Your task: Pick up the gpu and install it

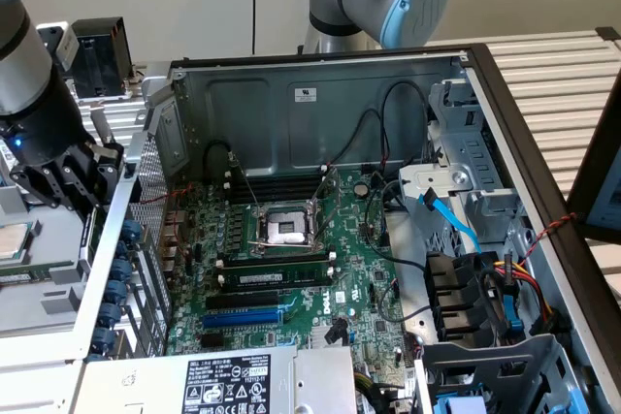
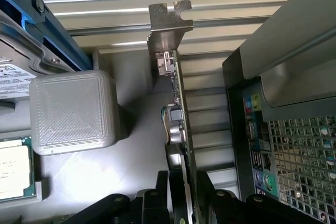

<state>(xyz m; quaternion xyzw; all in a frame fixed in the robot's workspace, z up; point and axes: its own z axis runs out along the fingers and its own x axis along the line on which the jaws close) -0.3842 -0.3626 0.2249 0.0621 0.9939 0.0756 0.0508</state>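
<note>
In the wrist view the gpu [image 2: 178, 103] appears edge-on: a thin green card with a silver end bracket [image 2: 168, 24] pointing away from the wrist. My gripper [image 2: 184, 200] is shut on the card's near end, one black finger [image 2: 163, 192] on each side. The card hangs over a grey surface and slatted table, just outside the back panel of the computer case [image 2: 294, 145]. In the exterior view my gripper [image 1: 70, 176] is at the exterior view's left, outside the case wall [image 1: 146, 181], low beside it.
The open case holds a green motherboard [image 1: 349, 269] with a CPU socket [image 1: 288, 230], memory sticks [image 1: 277, 273] and a blue slot [image 1: 243, 317]. Cables and drive bays [image 1: 475, 278] fill its right side. A grey block [image 2: 73, 111] and a loose CPU [image 2: 16, 171] lie near the card.
</note>
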